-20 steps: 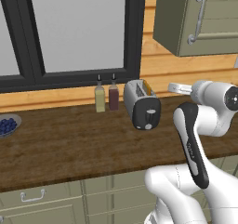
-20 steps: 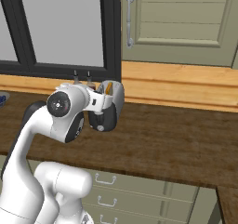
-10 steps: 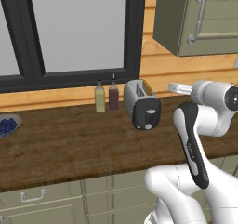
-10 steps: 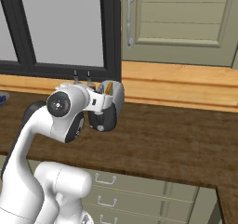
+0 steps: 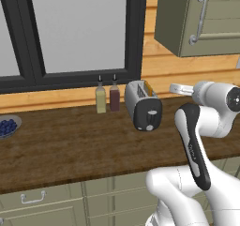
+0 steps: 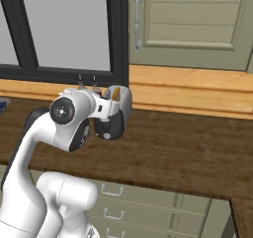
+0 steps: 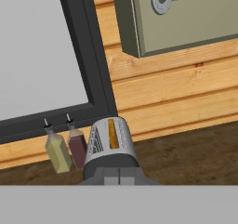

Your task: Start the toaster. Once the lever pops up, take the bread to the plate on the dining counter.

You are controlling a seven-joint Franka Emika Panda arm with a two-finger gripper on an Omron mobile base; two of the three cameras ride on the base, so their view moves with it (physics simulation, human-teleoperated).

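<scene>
hand: the gripper (image 7: 120, 180) is closed with nothing in it, just in front of the toaster (image 7: 110, 146)
bread: the bread (image 7: 112, 133) sits down in a slot, just ahead
lever: the lever (image 5: 149, 126) is up on the black end

A dark wood-grain table (image 5: 70, 145) runs along the wall, with grey-green drawers (image 5: 37, 206) and pale metal handles beneath it. Behind it the wall is warm orange plank (image 6: 197, 91). A wide window (image 5: 79, 28) in a black frame shows flat grey. A grey-green wall cabinet (image 5: 201, 18) with a curved handle hangs to the right.
</scene>
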